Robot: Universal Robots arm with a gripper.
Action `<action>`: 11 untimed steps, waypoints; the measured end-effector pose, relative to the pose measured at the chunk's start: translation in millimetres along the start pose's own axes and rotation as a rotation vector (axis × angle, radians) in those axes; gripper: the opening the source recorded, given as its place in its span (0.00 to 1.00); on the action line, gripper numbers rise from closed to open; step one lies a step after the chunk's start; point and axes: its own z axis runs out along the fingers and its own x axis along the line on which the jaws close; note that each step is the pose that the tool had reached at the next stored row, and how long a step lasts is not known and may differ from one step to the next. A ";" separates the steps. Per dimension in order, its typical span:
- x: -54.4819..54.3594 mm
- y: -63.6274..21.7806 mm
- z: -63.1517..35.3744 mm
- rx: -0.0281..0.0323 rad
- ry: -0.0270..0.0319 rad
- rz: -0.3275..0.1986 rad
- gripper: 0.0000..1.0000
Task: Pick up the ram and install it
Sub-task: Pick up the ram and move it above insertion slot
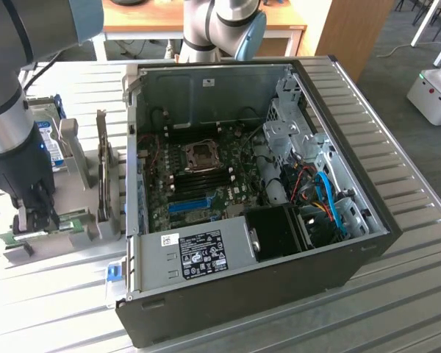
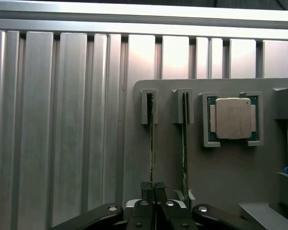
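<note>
The ram (image 2: 152,139) stands on edge in its slot in the grey holder (image 2: 221,182), near the table's (image 1: 411,294) edge on the exterior view's left. Your end effector (image 2: 152,188) is clamped together on its upper edge. You look to have the grasp but not the lift, and installing it in the open computer case (image 1: 242,301) is all left to do.

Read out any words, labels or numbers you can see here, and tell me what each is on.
Nothing can be read.
The stickers on the computer case: print too small.
The hard drive label: too small.
The processor markings: too faint.
</note>
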 end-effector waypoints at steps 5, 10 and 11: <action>0.0 -0.1 -8.8 0.0001 -0.0001 0.000 0.12; 0.0 -0.5 -17.5 0.0000 -0.0006 0.000 0.12; 0.0 -0.6 -19.3 0.0000 -0.0008 0.000 0.12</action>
